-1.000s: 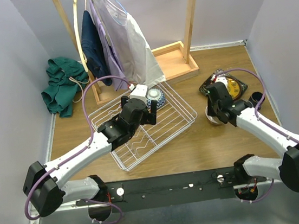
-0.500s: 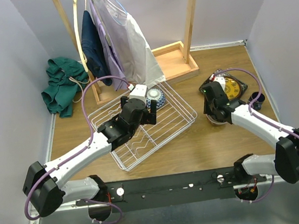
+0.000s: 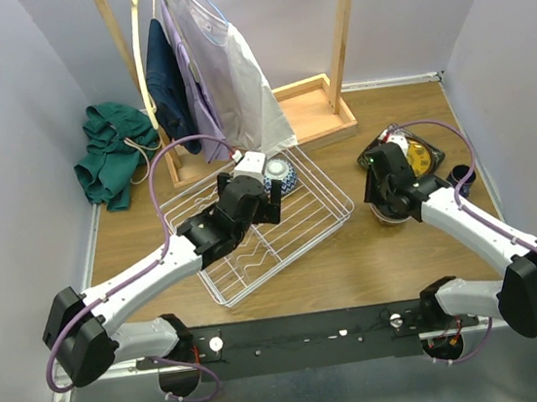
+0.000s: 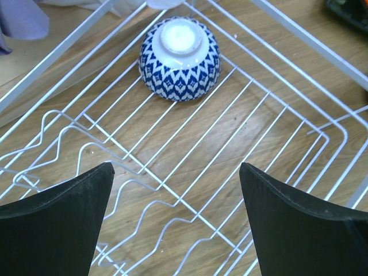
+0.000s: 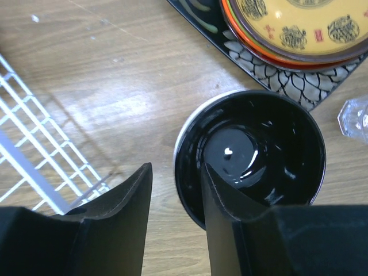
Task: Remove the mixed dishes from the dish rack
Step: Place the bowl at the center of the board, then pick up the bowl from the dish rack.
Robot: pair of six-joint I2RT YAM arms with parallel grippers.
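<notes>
- The left arm [image 3: 145, 273] and the right arm [image 3: 472, 225]: white shells on the long links, black housings at the joints.
- A purple cable [image 3: 186, 140] looping along each arm.
- A black bar [image 3: 314, 331] with small screws joining the two bases.
- The left claw [image 4: 174, 168] and the right claw [image 5: 176, 167]: matte black, wedge-shaped fingers.
- A white block [image 3: 251, 162] at the left wrist.

Ahead of your left gripper [image 4: 175, 172] the dish rack [image 4: 230, 132] floor lies bare up to the blue-white bowl [image 4: 180, 57] at 12 o'clock, with its raised wall crossing 2 o'clock
</notes>
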